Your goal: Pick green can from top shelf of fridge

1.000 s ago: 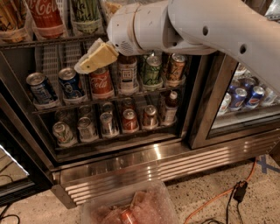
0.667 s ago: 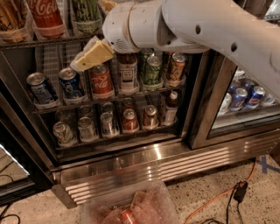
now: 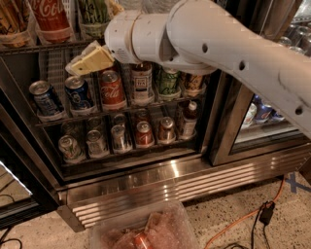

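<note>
The green can [image 3: 94, 11] stands on the top shelf [image 3: 34, 47] of the fridge [image 3: 146, 177], at the upper edge of the view with its top cut off. A tall red Coca-Cola can [image 3: 50, 17] is to its left. My gripper [image 3: 91, 60], pale yellow at the tip, hangs just below the shelf's front rail and below the green can, in front of the middle rack. It points left and holds nothing that I can see. The white arm [image 3: 218, 44] crosses in from the right.
The middle rack [image 3: 121, 109] holds short cans, among them a blue one [image 3: 77, 92] and a red one [image 3: 112, 89]. More short cans fill the lower rack [image 3: 116, 136]. A clear plastic bin [image 3: 146, 231] sits on the floor, beside an orange cable [image 3: 243, 219].
The gripper has drifted a little to the left under the top shelf rail. The cans have not moved.
</note>
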Tool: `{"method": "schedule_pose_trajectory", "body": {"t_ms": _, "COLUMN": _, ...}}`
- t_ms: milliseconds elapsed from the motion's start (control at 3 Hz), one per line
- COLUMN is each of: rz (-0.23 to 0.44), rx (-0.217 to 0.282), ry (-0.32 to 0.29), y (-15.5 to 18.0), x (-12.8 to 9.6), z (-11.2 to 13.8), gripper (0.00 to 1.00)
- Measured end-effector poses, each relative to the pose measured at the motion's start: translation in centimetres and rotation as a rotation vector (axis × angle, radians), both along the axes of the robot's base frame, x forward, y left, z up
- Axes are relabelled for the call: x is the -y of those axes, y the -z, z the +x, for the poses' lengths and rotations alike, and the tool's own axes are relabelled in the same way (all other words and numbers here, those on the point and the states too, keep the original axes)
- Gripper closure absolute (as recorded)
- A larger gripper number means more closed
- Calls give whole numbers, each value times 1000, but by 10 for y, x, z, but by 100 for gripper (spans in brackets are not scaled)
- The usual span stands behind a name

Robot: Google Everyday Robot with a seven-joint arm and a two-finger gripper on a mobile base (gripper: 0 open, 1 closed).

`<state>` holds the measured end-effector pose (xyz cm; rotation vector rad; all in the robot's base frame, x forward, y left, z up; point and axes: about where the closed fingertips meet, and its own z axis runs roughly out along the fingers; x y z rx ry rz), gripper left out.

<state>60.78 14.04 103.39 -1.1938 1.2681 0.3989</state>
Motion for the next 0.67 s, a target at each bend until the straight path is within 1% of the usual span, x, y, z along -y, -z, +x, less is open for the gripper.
{"method": "schedule_pose_trajectory", "body": {"t_ms": 333, "rz": 81, "rx": 8, "ry": 85, "y": -1, "x": -6, "z": 4, "gripper": 0}}
{"method": "schedule_pose_trajectory", "body": {"t_ms": 667, "rz": 81, "rx": 8, "ry": 85, "y": -1, "x": -6, "z": 4, "gripper": 0}}
